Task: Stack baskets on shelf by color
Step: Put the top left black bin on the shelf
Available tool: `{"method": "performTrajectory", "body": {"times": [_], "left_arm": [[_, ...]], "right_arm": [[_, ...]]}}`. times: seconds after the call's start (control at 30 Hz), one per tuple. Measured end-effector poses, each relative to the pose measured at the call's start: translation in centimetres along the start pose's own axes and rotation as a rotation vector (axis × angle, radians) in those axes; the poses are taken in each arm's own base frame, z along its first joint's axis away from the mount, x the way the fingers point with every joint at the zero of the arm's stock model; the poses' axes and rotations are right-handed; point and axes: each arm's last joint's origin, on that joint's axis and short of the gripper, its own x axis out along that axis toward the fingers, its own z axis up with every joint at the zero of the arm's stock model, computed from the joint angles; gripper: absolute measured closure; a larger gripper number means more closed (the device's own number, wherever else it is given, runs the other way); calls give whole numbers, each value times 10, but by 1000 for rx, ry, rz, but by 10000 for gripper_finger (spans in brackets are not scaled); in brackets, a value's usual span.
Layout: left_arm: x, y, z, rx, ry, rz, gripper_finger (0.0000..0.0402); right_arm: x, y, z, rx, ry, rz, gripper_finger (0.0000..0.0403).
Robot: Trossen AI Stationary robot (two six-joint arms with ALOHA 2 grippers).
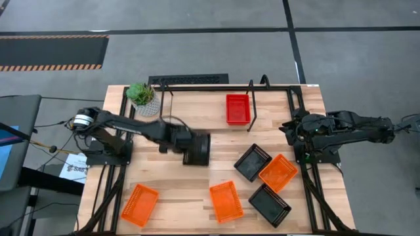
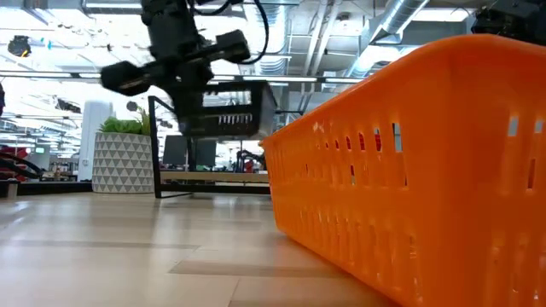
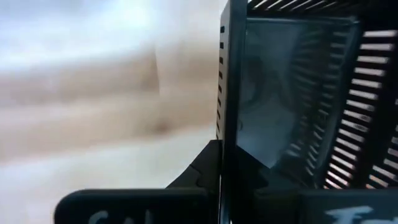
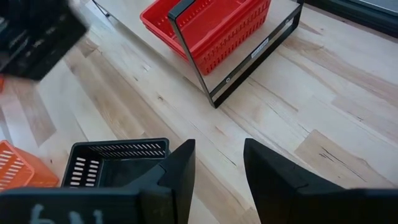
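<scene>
From above, the left hand is out over the middle of the surface, clamped on a black basket it carries in the air, short of the shelf along the far edge. The red stack already sits at the right end of the shelf, so red looks done, though I can't count how many are in it. On the surface there are three orange baskets: one near left, one near middle and one at right lying partly over a black one, with another black one nearer the front. So my guess is roughly a third done: black is just starting, orange untouched. The right hand waits by its base at the right edge. From surface level, an orange basket fills the right half, and the left hand holds the black basket up in the air with the plant pot behind. The left wrist camera is mostly blur, but the black basket's slotted wall sits right at the fingers, so it's gripped. The right wrist camera shows its own fingers parted with nothing between, a black basket just below them, and the red stack under the shelf's wire frame.
</scene>
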Motion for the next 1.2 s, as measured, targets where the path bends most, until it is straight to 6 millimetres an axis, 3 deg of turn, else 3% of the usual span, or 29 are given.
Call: {"method": "performTrajectory", "body": {"times": [0.1,0.3,0.6,0.8,1.2], "left_arm": [[-7,2,30,-40,-98,-28,401],[0,-3,81,-43,-165,-103,401],[7,-13,139,58,-167,-57,401],[9,-23,160,95,-160,-43,401],[17,-21,169,49,-175,-11,401]], "right_arm": [[0,0,0,5,-7,-8,243],[0,-1,1,18,-18,-19,243],[0,-1,1,20,-23,-24,243],[0,-1,1,34,-36,-38,243],[0,-1,1,37,-42,-44,243]]}}
